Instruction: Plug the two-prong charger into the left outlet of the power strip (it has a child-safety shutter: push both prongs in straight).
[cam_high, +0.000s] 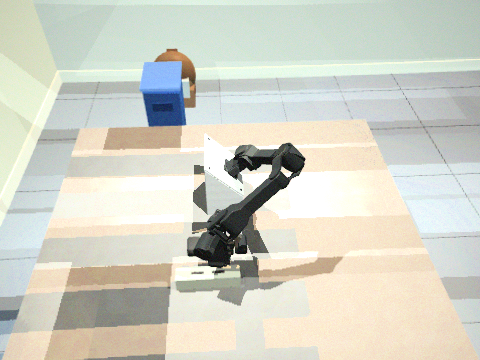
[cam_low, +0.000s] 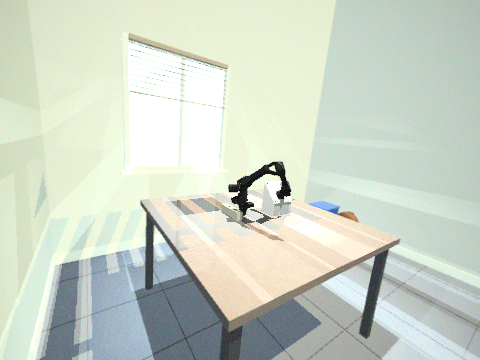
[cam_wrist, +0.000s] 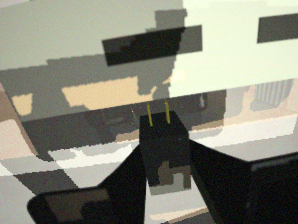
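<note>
Two brassy prongs (cam_wrist: 158, 114) point to about 12 o'clock in the wrist view, standing out of the dark body of the charger (cam_wrist: 164, 142). The claw (cam_high: 220, 263) (cam_low: 244, 212) (cam_wrist: 162, 144) is closed on that body, one finger at its 9 o'clock side and the other at its 3 o'clock side. In the top view the claw sits at roughly 1 o'clock from the middle of the pale power strip (cam_high: 207, 281) (cam_low: 232, 212) (cam_wrist: 240, 60), which lies on the surface (cam_high: 370, 300) (cam_low: 280, 265).

Both prongs are in sight, so the charger is not plugged in. One dark outlet (cam_wrist: 152, 46) shows close to 12 o'clock from the prongs, the other (cam_wrist: 279, 28) off toward 2 o'clock. The nearer one seems to be the left outlet, taken from the arm's side.

The step in hand looks like lining up before the push. The opening's long edges run slightly askew to the charger, so the next move probably calls for a small twist and a sideways check, then one straight push with both prongs entering together. Going in at a slant could load one prong first and leave the shutter closed, or turn the charger between the fingers.
</note>
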